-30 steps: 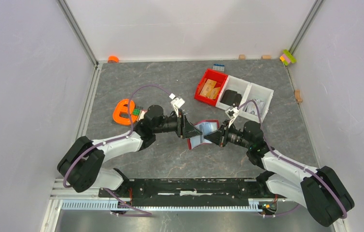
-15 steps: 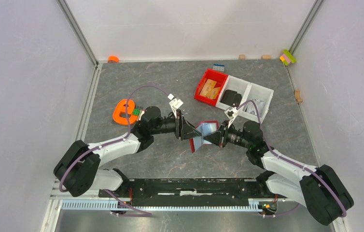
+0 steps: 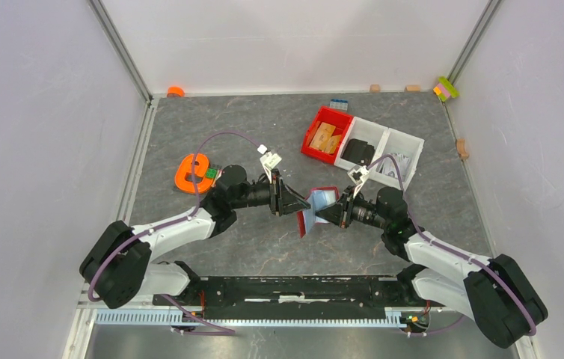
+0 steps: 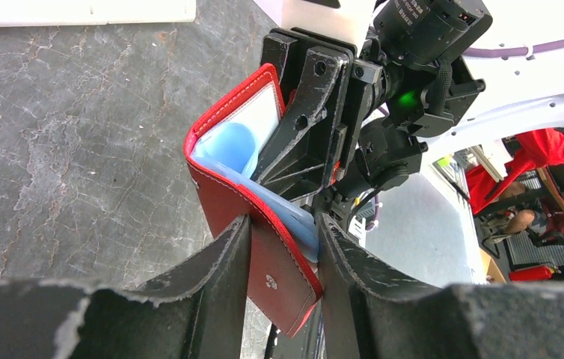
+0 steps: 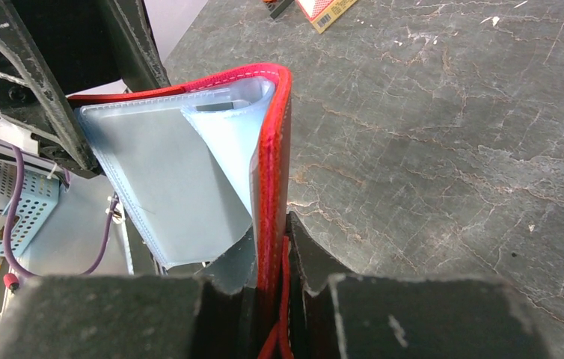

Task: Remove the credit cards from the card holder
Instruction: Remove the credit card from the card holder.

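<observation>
The dark red card holder (image 3: 313, 211) hangs part open above the table's middle, held by my right gripper only. My left gripper (image 3: 296, 207) is part open around one cover; in the left wrist view (image 4: 283, 224) its fingers are on either side of the red flap (image 4: 271, 262) with a light blue sheet behind it. My right gripper (image 3: 327, 214) is shut on the other cover, seen edge-on in the right wrist view (image 5: 271, 224). Light blue and grey flat sheets (image 5: 159, 172) fill the inside of the holder (image 5: 273, 134). I cannot tell the credit cards from the pocket sleeves.
A bright red bin (image 3: 316, 148) with tan wooden pieces and two white bins (image 3: 406, 153) stand at the back right. An orange object (image 3: 191, 173) lies left of the left arm. Small blocks sit along the back wall and the right wall.
My left gripper has moved a little to the left, away from the right gripper, and the holder's two covers stand closer together. The right arm has barely moved.
</observation>
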Robot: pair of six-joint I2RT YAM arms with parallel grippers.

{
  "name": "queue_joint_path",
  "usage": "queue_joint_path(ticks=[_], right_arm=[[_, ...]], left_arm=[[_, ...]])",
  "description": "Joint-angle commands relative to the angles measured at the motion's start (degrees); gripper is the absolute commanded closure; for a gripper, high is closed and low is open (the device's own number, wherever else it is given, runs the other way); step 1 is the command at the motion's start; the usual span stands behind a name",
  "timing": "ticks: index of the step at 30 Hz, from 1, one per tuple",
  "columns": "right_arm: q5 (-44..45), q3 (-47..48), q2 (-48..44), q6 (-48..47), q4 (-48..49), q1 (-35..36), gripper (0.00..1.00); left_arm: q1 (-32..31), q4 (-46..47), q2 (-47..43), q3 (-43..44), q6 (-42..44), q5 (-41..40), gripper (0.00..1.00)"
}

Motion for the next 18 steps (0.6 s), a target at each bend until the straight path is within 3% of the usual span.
queue_joint_path(ticks=[1, 5, 18], right_arm=[[-0.99, 2.08, 0.09, 0.49, 3.48, 0.18, 1.0], [-1.34, 1.99, 0.13, 0.79, 4.07, 0.18, 1.0], [-3.09, 1.67, 0.5, 1.74, 6.17, 0.18, 1.0]], left_arm=[[-0.25, 1.89, -1.02, -0.19, 2.48, -0.38, 0.57], [-0.25, 3.14, -0.99, -0.47, 2.14, 0.57, 0.57], [-0.25, 5.3, 0.51, -0.17, 0.84, 2.66, 0.75]])
